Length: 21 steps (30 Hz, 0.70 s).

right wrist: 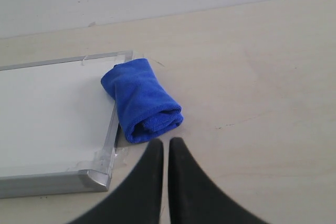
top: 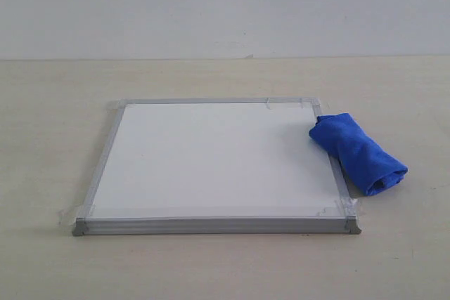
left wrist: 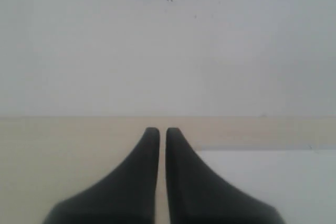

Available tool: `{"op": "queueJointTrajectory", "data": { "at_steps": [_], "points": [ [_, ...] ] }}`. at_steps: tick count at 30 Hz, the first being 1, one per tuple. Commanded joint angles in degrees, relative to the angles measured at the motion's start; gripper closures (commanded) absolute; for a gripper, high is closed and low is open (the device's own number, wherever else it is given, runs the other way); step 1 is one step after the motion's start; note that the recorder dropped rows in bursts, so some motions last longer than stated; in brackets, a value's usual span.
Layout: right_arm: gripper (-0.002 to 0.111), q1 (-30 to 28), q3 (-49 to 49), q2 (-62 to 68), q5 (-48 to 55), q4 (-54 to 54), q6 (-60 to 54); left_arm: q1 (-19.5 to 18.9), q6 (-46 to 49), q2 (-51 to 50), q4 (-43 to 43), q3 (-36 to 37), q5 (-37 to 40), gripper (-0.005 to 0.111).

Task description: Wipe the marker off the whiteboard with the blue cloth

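The whiteboard (top: 211, 163) lies flat on the table, silver-framed with taped grey corners; its white face shows no marker line in any view. The blue cloth (top: 358, 151), a rolled bundle, rests across the board's right edge near the far right corner. In the right wrist view the blue cloth (right wrist: 140, 101) lies just beyond my right gripper (right wrist: 165, 142), which is shut and empty, with the whiteboard (right wrist: 47, 114) beside it. My left gripper (left wrist: 162, 131) is shut and empty above the table, a corner of the whiteboard (left wrist: 273, 182) at its side. Neither gripper appears in the exterior view.
A beige tabletop (top: 225, 265) surrounds the board, and a plain pale wall (top: 225, 5) stands behind it. Clear tape bits (top: 70, 212) hold the board's corners to the table.
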<state>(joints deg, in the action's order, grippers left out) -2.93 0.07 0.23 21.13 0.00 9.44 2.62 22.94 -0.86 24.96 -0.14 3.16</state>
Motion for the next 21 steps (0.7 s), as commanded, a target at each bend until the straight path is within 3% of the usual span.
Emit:
{"op": "queueJointTrajectory", "data": {
  "at_steps": [1,5,21],
  "points": [
    [0.108,0.12,-0.07,-0.23,-0.35,0.0,-0.32,-0.16,-22.08,-0.29,-18.8,0.14,10.13,0.102],
    [0.108,0.12,-0.07,-0.23,-0.35,0.0,-0.32,-0.16,-34.43,-0.29,-29.01,0.14,14.6,0.102],
    [0.108,0.12,-0.07,-0.23,-0.35,0.0,-0.32,-0.16,-34.71,-0.18,-29.05,0.14,15.77,0.102]
  ]
}}
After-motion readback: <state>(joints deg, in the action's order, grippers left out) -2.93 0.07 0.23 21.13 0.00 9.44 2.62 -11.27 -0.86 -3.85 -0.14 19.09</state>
